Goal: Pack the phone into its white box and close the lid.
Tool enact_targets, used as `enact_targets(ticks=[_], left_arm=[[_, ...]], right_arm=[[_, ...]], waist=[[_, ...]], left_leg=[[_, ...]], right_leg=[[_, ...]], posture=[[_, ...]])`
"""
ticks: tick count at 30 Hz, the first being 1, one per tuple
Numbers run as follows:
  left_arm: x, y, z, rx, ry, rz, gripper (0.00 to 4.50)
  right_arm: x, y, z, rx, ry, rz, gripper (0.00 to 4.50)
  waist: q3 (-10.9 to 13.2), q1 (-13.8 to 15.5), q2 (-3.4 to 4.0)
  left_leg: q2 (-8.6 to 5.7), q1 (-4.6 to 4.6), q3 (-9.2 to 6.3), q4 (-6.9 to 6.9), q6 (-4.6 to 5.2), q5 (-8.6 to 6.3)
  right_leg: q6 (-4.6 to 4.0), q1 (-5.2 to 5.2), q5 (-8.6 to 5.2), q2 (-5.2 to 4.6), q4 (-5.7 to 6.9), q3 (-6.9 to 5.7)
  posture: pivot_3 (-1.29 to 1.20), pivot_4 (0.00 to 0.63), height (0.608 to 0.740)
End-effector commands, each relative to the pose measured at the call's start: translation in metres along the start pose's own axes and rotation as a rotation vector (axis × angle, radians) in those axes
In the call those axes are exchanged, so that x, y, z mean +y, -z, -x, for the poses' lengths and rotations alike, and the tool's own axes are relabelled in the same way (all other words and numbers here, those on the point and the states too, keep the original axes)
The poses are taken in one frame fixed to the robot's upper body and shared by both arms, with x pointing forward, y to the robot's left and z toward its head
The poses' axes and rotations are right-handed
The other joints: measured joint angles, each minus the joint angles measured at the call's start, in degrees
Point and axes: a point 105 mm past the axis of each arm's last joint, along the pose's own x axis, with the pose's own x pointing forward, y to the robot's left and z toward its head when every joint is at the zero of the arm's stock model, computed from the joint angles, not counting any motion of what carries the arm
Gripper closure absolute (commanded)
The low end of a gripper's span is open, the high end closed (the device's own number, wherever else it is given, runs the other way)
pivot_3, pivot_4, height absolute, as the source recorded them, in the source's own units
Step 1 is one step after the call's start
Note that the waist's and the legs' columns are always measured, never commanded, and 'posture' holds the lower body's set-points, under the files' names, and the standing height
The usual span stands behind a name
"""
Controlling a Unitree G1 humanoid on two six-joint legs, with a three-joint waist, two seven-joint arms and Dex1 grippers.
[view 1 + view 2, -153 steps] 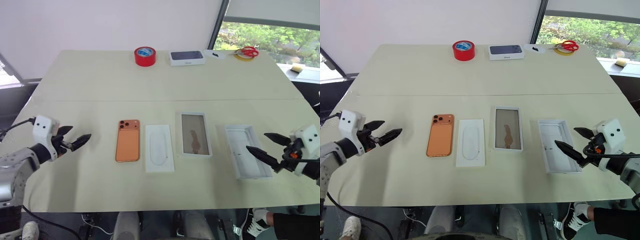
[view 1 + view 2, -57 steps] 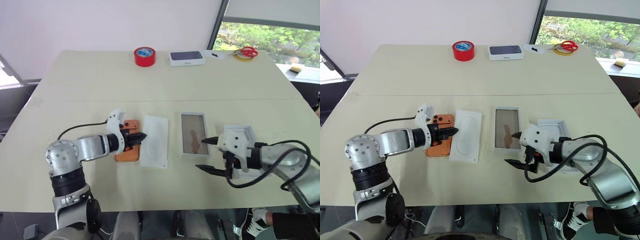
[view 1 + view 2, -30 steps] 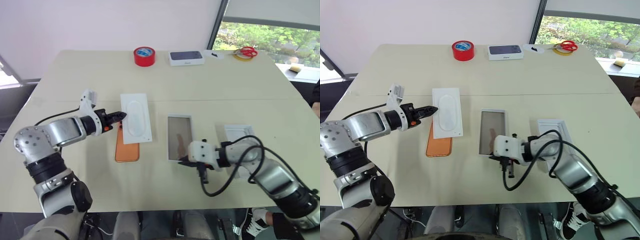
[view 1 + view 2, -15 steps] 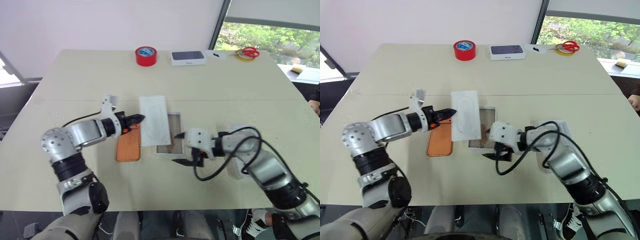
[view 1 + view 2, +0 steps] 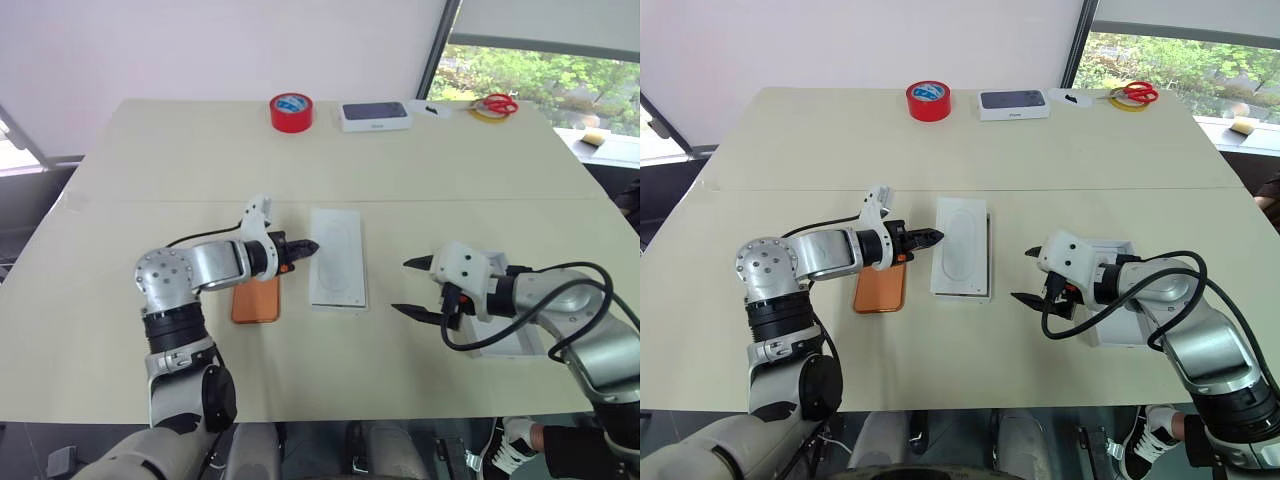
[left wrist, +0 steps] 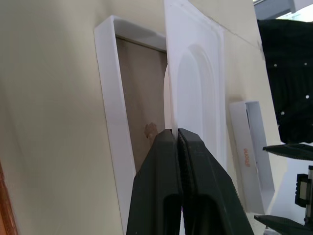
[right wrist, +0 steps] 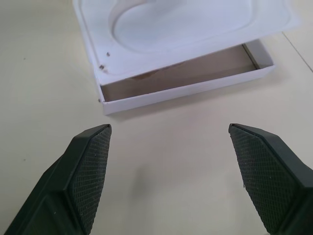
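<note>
A: Nearest you, the right gripper hangs just above the table, jaws spread wide, nothing between them. It sits just right of the white box, apart from it.

B: And the lid?

A: The lid lies open side up behind that gripper's wrist, right of centre, mostly covered by the arm.

B: Left side?

A: Your left gripper is clenched on the left long edge of the thin white card with the oval imprint. The card lies over the white box, covering most of it; the wrist views show the box's rim and brown inner face under the card's edge.

B: Phone?

A: The phone is flat on the table, back up, left of the box, partly under the left forearm. Not in the box.

B: Far end?

A: Red tape roll, white box with a dark top, red scissors along the far edge.
</note>
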Motion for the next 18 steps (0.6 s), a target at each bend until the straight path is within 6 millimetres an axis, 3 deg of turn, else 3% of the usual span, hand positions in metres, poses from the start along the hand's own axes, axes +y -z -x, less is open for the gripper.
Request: enact_targets(ticks=[1, 10, 11, 12, 18], left_arm=[[-0.0079, -0.0051, 0.0004, -0.016, 0.027, -0.026, 4.5], [-0.0079, -0.0016, -0.0036, -0.003, 0.027, -0.024, 4.5], [-0.0089, -0.0014, -0.0041, -0.002, 0.031, -0.025, 3.87], [-0.0097, -0.001, -0.0044, 0.001, 0.034, -0.026, 3.63], [-0.0096, -0.0073, 0.0007, -0.017, 0.041, -0.036, 0.81]], right_arm=[[-0.003, -0.0113, 0.0047, -0.036, 0.026, 0.04, 0.49], [-0.0048, -0.0124, 0.0039, -0.048, 0.03, 0.039, 0.49], [-0.0048, -0.0126, 0.0037, -0.049, 0.029, 0.04, 0.43], [-0.0047, -0.0129, 0.0035, -0.05, 0.029, 0.04, 0.43], [-0.007, -0.0182, 0.0051, -0.071, 0.037, 0.04, 0.43]], waist=[[0.0, 0.0, 0.0], [0.0, 0.0, 0.0], [0.0, 0.0, 0.0], [0.0, 0.01, 0.0], [0.0, -0.01, 0.0]], left_leg=[[0.0, 0.0, 0.0, 0.0, 0.0, 0.0], [0.0, 0.0, 0.0, 0.0, 0.0, 0.0], [0.0, 0.0, 0.0, 0.0, 0.0, 0.0], [0.0, 0.0, 0.0, 0.0, 0.0, 0.0], [0.0, 0.0, 0.0, 0.0, 0.01, 0.0]], right_leg=[[0.0, 0.0, 0.0, 0.0, 0.0, 0.0], [0.0, 0.0, 0.0, 0.0, 0.0, 0.0], [0.0, 0.0, 0.0, 0.0, 0.0, 0.0], [0.0, 0.0, 0.0, 0.0, 0.0, 0.0], [0.0, -0.01, 0.0, 0.0, 0.0, 0.0]], posture=[[0.0, 0.15, 0.73], [0.0, 0.15, 0.73], [0.0, 0.15, 0.73], [0.0, 0.15, 0.73], [0.0, 0.15, 0.73]])
